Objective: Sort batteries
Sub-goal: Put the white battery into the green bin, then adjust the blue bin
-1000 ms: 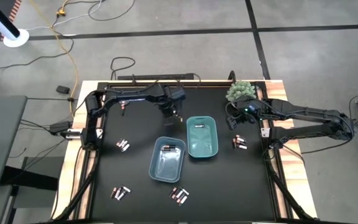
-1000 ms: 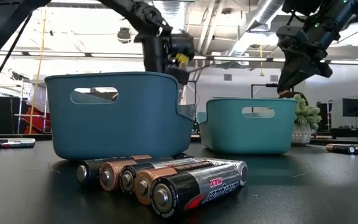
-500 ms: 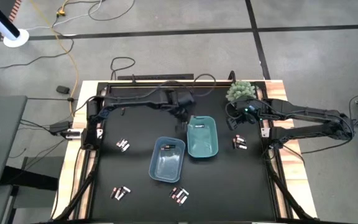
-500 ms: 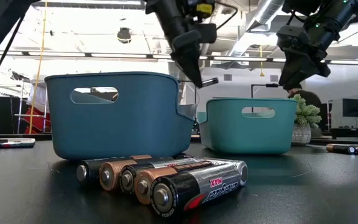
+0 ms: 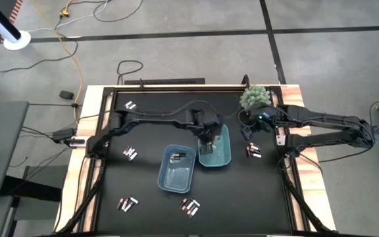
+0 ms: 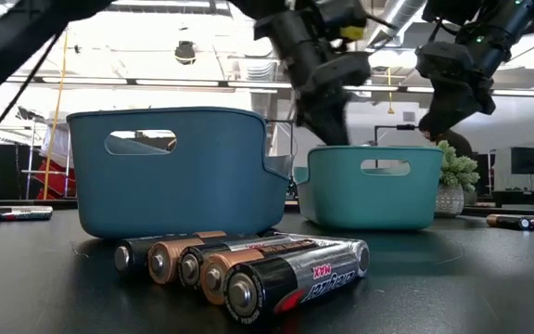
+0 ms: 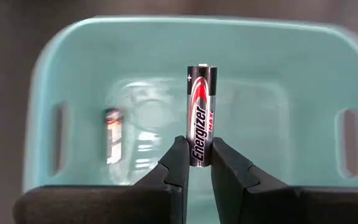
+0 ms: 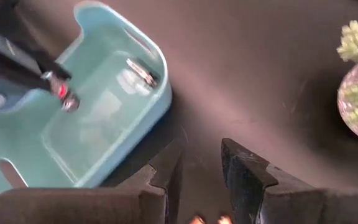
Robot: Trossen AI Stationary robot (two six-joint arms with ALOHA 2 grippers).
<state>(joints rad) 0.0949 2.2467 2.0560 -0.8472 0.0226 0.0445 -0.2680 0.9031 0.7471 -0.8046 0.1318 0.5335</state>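
Observation:
My left gripper [image 5: 206, 137] hangs over the teal bin [image 5: 221, 153], shut on one black-and-silver battery [image 7: 202, 112]. A second battery [image 7: 112, 135] lies on the teal bin's floor, and one more [image 5: 179, 157] lies in the blue bin [image 5: 176, 176] beside it. My right gripper [image 8: 201, 177] waits above the mat near the table's right edge, open, with nothing between its fingers. Loose batteries lie in small groups on the mat [image 5: 130, 153] [image 5: 128, 203] [image 5: 189, 207] [image 5: 253, 151] [image 5: 131, 105]. My left gripper pinches the battery's lower end [image 7: 199, 159] between its two fingertips. The fingers slant down from the table's left side over the teal bin. The battery sticks out beyond the fingertips in line with them, its button end away from them, lifted clear above the bin's floor.
A small potted plant [image 5: 254, 97] stands at the far right corner, close to my right arm. The two bins sit side by side mid-table, with a row of batteries [image 6: 248, 264] in front of the blue bin [image 6: 174, 172]. Cables lie on the floor beyond the far edge.
My left gripper has carried the battery from beyond the bins' far ends toward the table's right and near edges, until it hangs over the teal bin. It has stayed shut on the battery. My right arm has kept its place.

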